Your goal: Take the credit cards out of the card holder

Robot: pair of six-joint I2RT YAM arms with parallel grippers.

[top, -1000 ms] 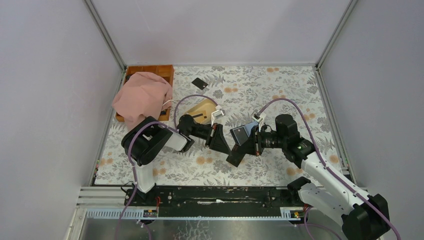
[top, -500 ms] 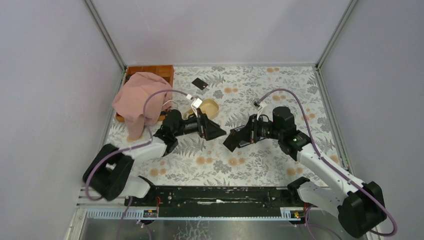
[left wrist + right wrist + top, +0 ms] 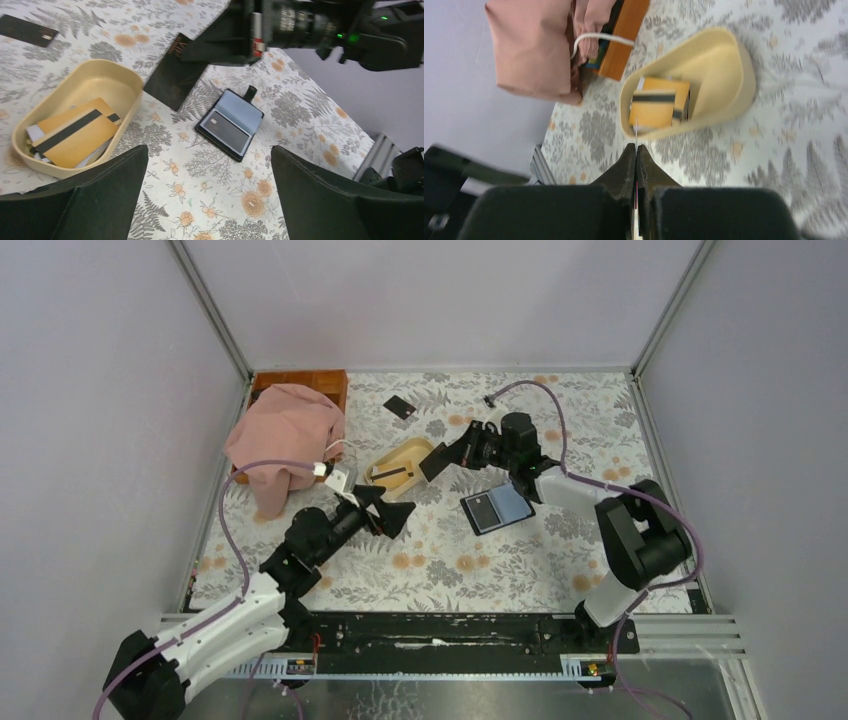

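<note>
A fixed camera high over the near edge takes in the whole table, while the left wrist camera looks low across it at the beige dish and the open card holder, and the right wrist camera faces that same dish at closer range from its right.

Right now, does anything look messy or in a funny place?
Yes. A pink cloth is slumped over the wooden tray at the far left, hiding most of it. One black card lies alone on the table, away from the beige dish.
</note>
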